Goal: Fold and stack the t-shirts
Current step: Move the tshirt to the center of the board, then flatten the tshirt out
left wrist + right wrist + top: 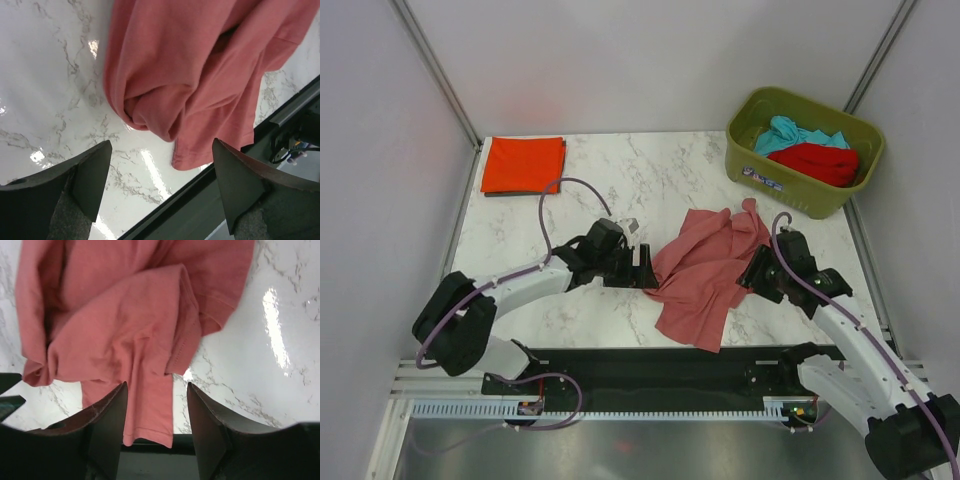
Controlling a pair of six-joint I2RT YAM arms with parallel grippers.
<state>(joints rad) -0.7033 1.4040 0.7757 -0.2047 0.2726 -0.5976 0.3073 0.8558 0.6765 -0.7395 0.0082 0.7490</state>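
Observation:
A dusty pink t-shirt (705, 270) lies crumpled in the middle of the marble table (650, 180), its lower hem reaching the front edge. My left gripper (642, 268) is at the shirt's left edge, wide open, with nothing between its fingers. In the left wrist view the pink cloth (200, 65) lies just beyond the fingertips (100, 165). My right gripper (757, 272) is at the shirt's right edge and stands open. In the right wrist view a fold of the pink t-shirt (115, 325) lies below the gap, not pinched. An orange-red t-shirt (523, 164) lies folded flat at the back left.
An olive-green bin (760, 172) stands at the back right and holds a teal t-shirt (790, 133) and a bright red t-shirt (817, 163). A black strip (620, 365) runs along the table's near edge. White walls enclose the sides and back.

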